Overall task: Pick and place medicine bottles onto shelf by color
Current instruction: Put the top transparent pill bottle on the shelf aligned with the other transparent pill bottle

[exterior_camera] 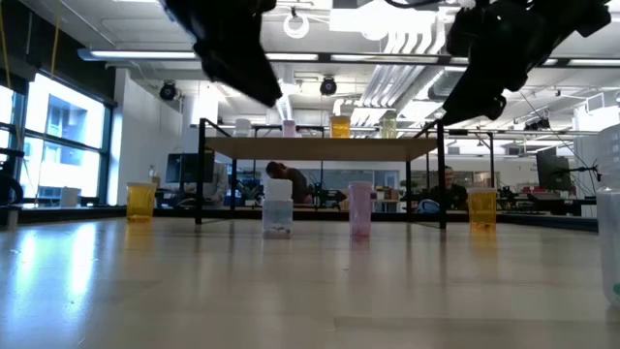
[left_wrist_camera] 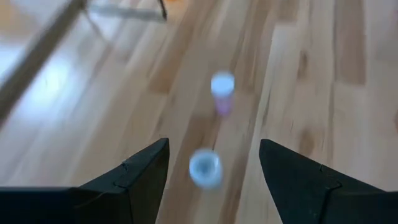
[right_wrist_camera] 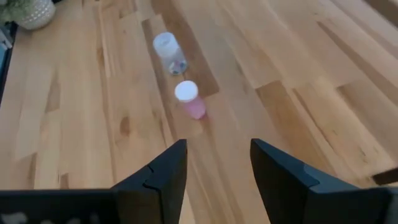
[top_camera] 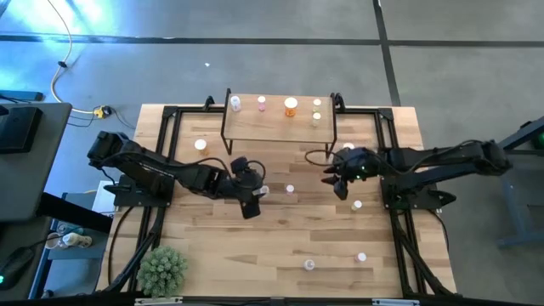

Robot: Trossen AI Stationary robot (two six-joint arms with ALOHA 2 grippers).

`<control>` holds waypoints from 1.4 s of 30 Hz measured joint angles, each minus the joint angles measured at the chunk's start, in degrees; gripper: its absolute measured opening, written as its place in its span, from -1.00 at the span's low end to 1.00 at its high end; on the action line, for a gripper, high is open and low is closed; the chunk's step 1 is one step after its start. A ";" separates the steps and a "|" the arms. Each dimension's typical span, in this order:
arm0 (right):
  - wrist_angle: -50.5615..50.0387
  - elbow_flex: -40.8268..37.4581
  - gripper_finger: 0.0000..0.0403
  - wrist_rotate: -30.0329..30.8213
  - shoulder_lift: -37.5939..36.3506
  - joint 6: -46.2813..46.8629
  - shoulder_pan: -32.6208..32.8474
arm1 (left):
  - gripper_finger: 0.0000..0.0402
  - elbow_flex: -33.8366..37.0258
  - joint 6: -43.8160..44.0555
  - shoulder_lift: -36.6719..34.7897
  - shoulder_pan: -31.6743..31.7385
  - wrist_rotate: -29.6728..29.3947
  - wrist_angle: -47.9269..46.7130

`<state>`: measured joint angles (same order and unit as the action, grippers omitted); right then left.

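A whitish-blue bottle (top_camera: 264, 189) and a pink bottle (top_camera: 290, 189) stand upright on the tabletop in front of the shelf (top_camera: 255, 126). My left gripper (top_camera: 257, 196) is open above the whitish-blue bottle (left_wrist_camera: 205, 168). Its wrist view shows the bottle between the fingers and the pink bottle (left_wrist_camera: 222, 93) beyond. My right gripper (top_camera: 332, 180) is open and empty to the right of the pink bottle (right_wrist_camera: 189, 99), facing it and the whitish-blue bottle (right_wrist_camera: 168, 53). In the low view both grippers hang above the table. A few bottles stand on the shelf, among them an orange one (top_camera: 291, 106).
More small bottles stand about the table: at the left (top_camera: 201, 144), by the right arm (top_camera: 357, 204), and near the front edge (top_camera: 309, 265) (top_camera: 362, 256). A green spiky plant ball (top_camera: 161, 270) sits at the front left corner. A person shows in the room behind (exterior_camera: 291, 184).
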<state>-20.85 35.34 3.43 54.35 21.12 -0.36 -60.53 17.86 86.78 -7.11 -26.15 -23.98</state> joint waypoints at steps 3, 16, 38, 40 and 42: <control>1.97 -1.14 -0.17 2.12 0.00 -0.10 2.19 | 0.20 1.18 3.47 0.12 -1.13 0.02 -2.05; 3.14 -1.34 -0.17 5.35 0.00 -0.10 3.80 | 0.20 12.31 12.51 0.12 -6.83 -8.38 5.73; 3.39 -1.26 -0.17 5.11 0.02 0.98 3.80 | 0.20 20.85 5.28 12.53 -2.90 -10.12 37.52; 3.38 -1.26 -0.17 5.11 0.02 0.98 3.80 | 0.20 20.81 4.87 14.02 -2.58 -10.11 40.09; 3.36 -1.26 -0.17 5.11 0.02 0.97 3.80 | 0.20 20.83 4.76 15.17 -2.32 -10.11 41.70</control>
<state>-17.50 34.09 8.54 54.37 22.10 3.44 -39.70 22.62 101.95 -9.43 -36.26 17.72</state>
